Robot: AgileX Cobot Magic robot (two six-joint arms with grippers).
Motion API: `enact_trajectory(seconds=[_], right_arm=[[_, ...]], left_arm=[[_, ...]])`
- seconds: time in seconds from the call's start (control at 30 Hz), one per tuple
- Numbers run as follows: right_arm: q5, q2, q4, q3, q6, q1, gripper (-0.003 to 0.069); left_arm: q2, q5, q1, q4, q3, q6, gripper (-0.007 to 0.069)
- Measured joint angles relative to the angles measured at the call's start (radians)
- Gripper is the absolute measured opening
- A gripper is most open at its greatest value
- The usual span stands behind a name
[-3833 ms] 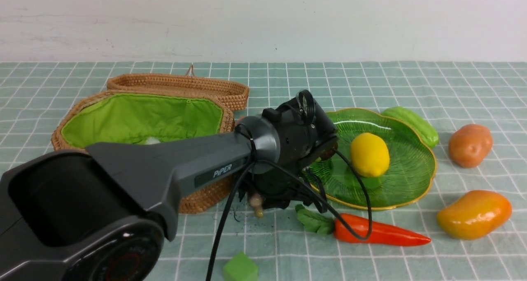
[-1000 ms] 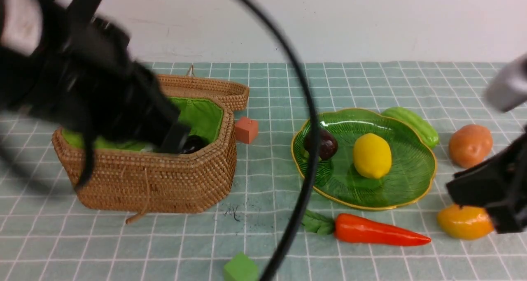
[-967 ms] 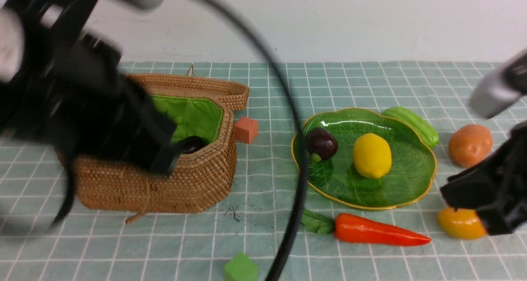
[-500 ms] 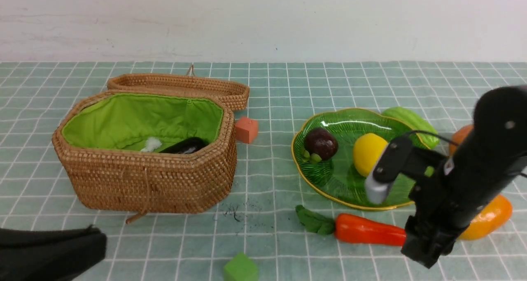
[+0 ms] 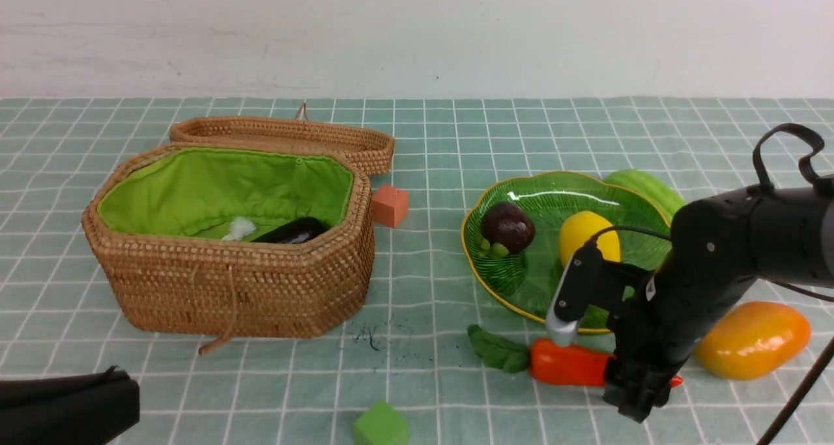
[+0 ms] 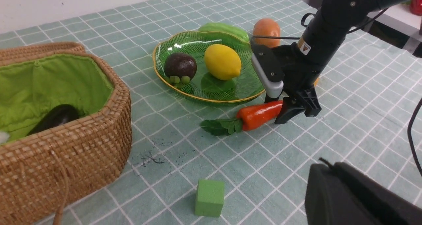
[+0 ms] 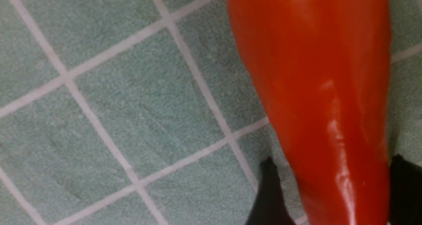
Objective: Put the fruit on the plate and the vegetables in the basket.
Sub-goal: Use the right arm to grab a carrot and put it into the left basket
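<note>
The orange carrot (image 5: 567,365) lies on the cloth in front of the plate (image 5: 651,288). My right gripper (image 5: 635,399) is open and lowered over the carrot's thin end. In the right wrist view the carrot (image 7: 316,86) runs between both fingers (image 7: 270,192). The lemon (image 5: 583,233) and mangosteen (image 5: 507,227) sit on the plate. The mango (image 5: 752,339) lies right of my right arm. The gourd (image 5: 642,187) is behind the plate. The potato (image 6: 266,29) shows in the left wrist view. The eggplant (image 5: 290,231) lies in the basket (image 5: 234,288). My left gripper (image 6: 329,172) is shut and empty at the near left.
The basket's lid (image 5: 287,135) lies open behind it. An orange-red cube (image 5: 389,205) sits between basket and plate. A green cube (image 5: 381,425) sits near the front edge. A cable (image 5: 795,393) crosses the lower right corner.
My left arm has pulled out of the basket to the near left, leaving the eggplant inside. My right arm has moved left from beside the mango and come down over the carrot.
</note>
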Motion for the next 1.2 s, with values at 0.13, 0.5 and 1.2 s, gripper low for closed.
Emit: enact_trajectory(seconds=[0.13,0.5,1.2], right_arm=[[-0.001,0.007,-0.003,-0.003,-0.023,0.000,0.0445],[0.022,0.029,0.008,-0.017,-0.057,0.002,0.0290],[0.153,-0.097,0.090,-0.005,-0.189,0.001,0.0286]], left_arm=[[0.000,0.001,0.000,-0.003,0.000,0.000,-0.0013],[0.000,0.002,0.000,-0.015,0.000,0.000,-0.0013],[0.000,0.006,0.000,-0.037,0.000,-0.012,-0.0013]])
